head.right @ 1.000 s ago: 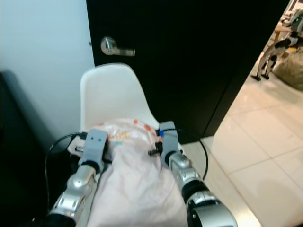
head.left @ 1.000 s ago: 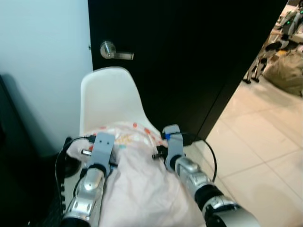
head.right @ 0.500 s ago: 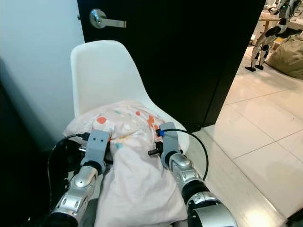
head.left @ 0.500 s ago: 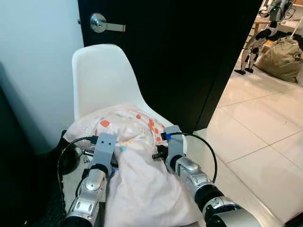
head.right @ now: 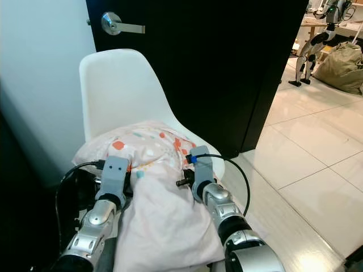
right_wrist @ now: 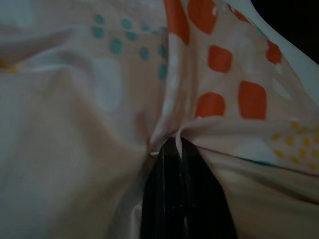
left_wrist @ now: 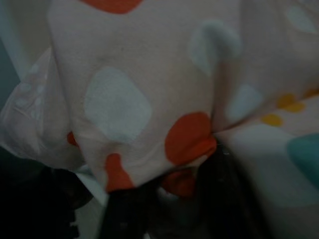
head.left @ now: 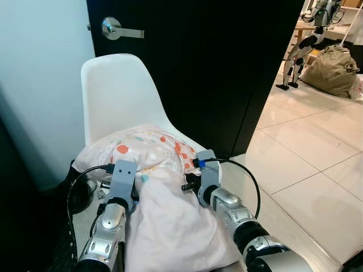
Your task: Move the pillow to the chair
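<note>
A: Where's the pillow (head.left: 153,187)?

B: Its far end lies on the seat of the white chair (head.left: 116,93); the near end hangs toward the robot, between the two arms. It's pale pink with orange, teal and yellow spots.

A: And the grippers?

B: The right gripper (right_wrist: 169,149) has its fingers pressed together on a pinch of pillow cloth at the right side; the fabric puckers around the tips. The left gripper (left_wrist: 212,144) is at the pillow's left side, its dark fingers (left_wrist: 224,199) buried under folds of cloth. The fabric bunches at the tip, so it seems to pinch the pillow too.

A: What's around the chair?

B: A black door (head.left: 215,62) with a silver lever handle (head.left: 113,28) stands just behind it, a pale wall (head.left: 39,73) to the left. Glossy floor tiles (head.left: 306,164) stretch off to the right, with a tan bag (head.left: 332,62) well away.
</note>
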